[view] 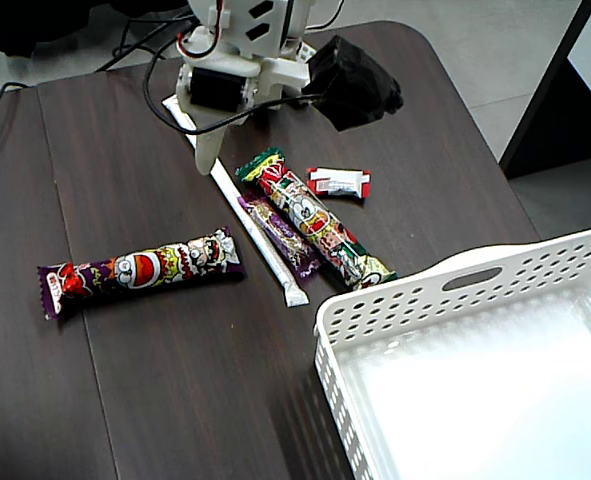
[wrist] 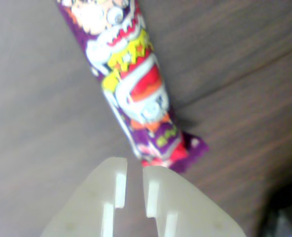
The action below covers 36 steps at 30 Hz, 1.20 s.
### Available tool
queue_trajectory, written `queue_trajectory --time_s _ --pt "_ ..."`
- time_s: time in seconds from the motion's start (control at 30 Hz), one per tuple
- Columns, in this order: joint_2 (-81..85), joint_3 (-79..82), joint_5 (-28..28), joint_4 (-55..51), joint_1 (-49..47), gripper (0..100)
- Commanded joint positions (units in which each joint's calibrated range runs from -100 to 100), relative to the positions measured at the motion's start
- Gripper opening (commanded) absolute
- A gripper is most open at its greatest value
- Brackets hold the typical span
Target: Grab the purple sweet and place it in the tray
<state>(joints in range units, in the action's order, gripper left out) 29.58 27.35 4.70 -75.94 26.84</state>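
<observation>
The long purple sweet (view: 140,270) with cartoon faces lies on the dark wooden table (view: 175,400), left of centre in the fixed view. A smaller purple sweet (view: 283,238) lies by a white stick (view: 260,235). My gripper (view: 205,160) hangs at the top of the table, pointing down, apart from both sweets. In the wrist view the long purple sweet (wrist: 131,84) runs from the top towards my gripper (wrist: 135,165), its crimped end just beyond the white fingers (wrist: 111,192). The fingers stand almost together with nothing between them. The white perforated tray (view: 445,275) fills the bottom right.
A green and red sweet (view: 315,220) lies diagonally beside the smaller purple one. A small red and white candy (view: 338,182) lies behind it. A black camera housing (view: 353,82) sits on the arm. Cables trail across the table's far edge.
</observation>
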Motion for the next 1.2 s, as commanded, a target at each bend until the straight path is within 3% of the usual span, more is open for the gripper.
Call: queue_trajectory --time_s 0.0,0.17,0.5,0.97,1.17 --pt "0.4 -5.3 4.6 0.9 3.1 2" --pt "0.4 -5.2 8.8 0.9 4.3 2" --pt "0.3 -3.0 8.0 1.1 3.7 2" --pt "-1.2 9.7 8.0 15.2 4.3 2" --pt "-10.6 3.0 8.1 13.4 3.7 2"
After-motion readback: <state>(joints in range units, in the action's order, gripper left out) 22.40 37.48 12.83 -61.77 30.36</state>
